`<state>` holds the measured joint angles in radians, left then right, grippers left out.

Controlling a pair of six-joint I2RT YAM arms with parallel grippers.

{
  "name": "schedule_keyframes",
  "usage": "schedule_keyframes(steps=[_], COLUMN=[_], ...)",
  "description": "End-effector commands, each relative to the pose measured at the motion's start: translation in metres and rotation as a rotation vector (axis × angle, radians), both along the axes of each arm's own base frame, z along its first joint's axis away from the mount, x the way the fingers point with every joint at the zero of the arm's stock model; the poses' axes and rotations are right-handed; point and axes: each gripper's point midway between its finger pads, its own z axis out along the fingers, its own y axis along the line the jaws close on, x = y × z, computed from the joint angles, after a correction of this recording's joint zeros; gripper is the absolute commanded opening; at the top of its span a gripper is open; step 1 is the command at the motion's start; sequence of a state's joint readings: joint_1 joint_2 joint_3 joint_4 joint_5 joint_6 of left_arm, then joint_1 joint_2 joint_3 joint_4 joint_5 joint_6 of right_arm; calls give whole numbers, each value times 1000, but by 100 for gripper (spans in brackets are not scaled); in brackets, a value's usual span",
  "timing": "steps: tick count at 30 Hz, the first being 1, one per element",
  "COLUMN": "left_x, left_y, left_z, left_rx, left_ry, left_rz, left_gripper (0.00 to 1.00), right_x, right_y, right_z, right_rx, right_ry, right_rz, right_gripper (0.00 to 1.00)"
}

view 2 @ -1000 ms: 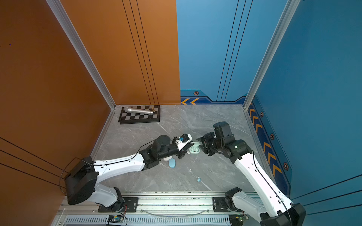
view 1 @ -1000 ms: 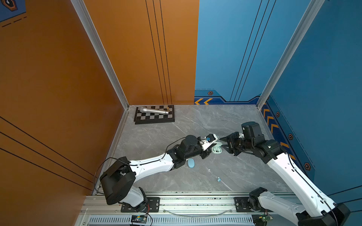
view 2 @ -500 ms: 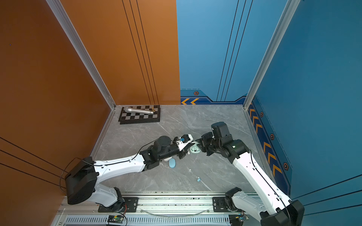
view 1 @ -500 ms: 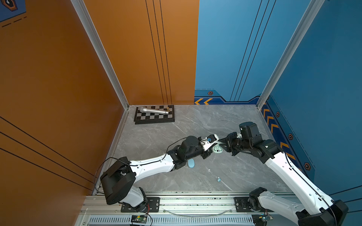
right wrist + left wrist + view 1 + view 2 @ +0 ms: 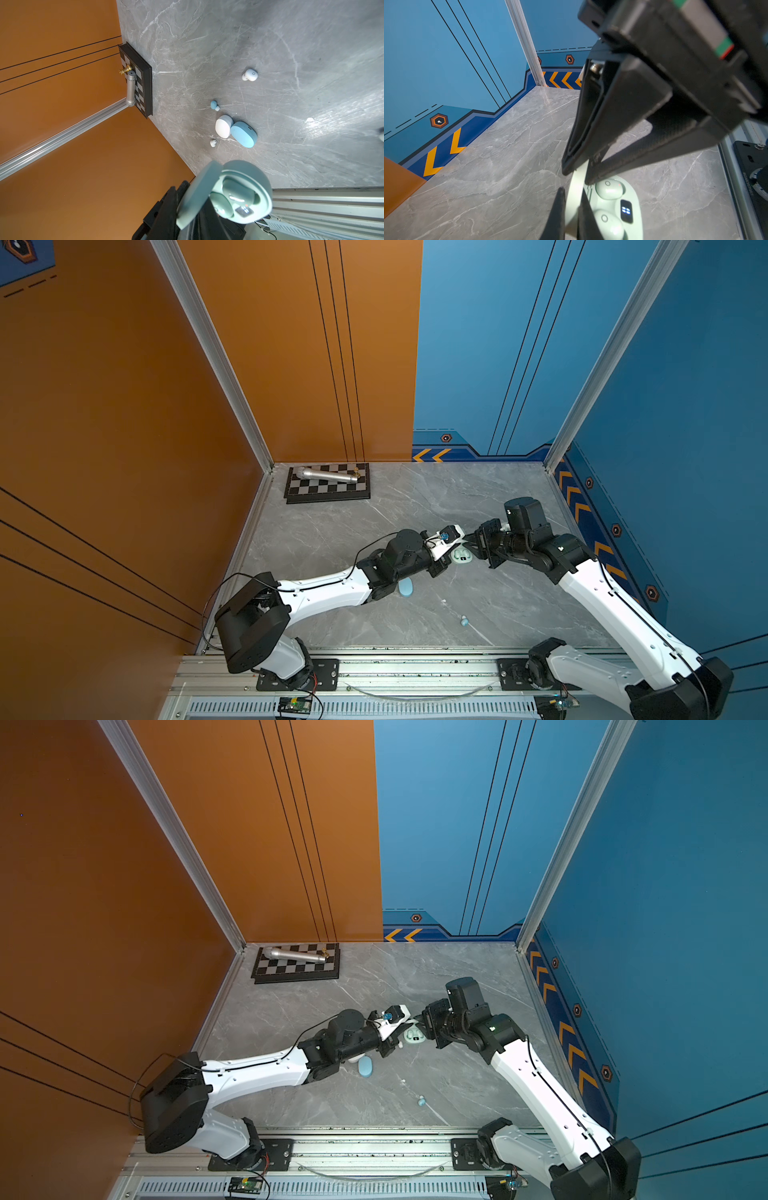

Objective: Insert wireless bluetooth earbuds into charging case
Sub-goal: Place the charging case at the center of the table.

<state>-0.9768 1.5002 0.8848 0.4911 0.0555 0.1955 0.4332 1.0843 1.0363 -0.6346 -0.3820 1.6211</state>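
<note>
Mint charging case [image 5: 462,556]: held up in the air above the grey table [image 5: 415,497], flipped open, and both arms meet right over it!
Lid [image 5: 576,187]: standing up on edge from the case's base.
Mint earbuds [image 5: 609,189]: two of them, seated in the case's wells, either side of a small lit display [image 5: 626,211].
Left tool [image 5: 572,190]: clamped tight on the lid, one finger on each face.
Right tool [image 5: 577,173]: fingers drawn close on either side of the lid's free edge, just beside the left tool's grip. Pinching or merely straddling? I cannot tell.
Blue case [image 5: 406,587]: closed, down on the table.
White case [image 5: 223,126]: closed, touching the blue case.
Pale blue earbud [image 5: 464,620]: loose on the table, apart from the mint charging case, toward the front rail [image 5: 415,672].
Second pale blue earbud [image 5: 214,105]: loose, just beside the white case.
White earbud [image 5: 213,143]: loose, on the table, apart from the white case.
Far white earbud [image 5: 250,75]: loose, the bud farthest from the mint charging case.
Chessboard [image 5: 328,489]: back corner, well apart from the mint charging case, with a silver cylinder [image 5: 328,475] lying across it.
</note>
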Motion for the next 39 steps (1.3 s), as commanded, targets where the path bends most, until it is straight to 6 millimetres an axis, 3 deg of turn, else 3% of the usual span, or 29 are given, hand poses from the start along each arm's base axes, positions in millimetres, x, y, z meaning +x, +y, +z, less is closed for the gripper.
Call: schedule_keyframes(steps=[1, 19, 27, 33, 39], left_x=[-9, -11, -9, -10, -11], left_y=[-13, -15, -14, -12, -6], left_z=[27, 26, 27, 28, 39], left_rx=[-61, -61, -65, -72, -122], left_ry=[-53, -57, -60, -56, -36], left_rz=[-44, -33, -22, -19, -17], left_gripper=[0, 1, 12, 30, 40], right_x=[4, 10, 12, 14, 16], right_y=[-1, -3, -4, -6, -9], right_z=[-10, -11, -9, -8, -11], right_rx=[-33, -36, -50, -63, -92], right_ry=[-2, -11, -26, -39, -50], right_rz=[-7, -24, -25, -26, -13], right_gripper=[18, 12, 7, 5, 5])
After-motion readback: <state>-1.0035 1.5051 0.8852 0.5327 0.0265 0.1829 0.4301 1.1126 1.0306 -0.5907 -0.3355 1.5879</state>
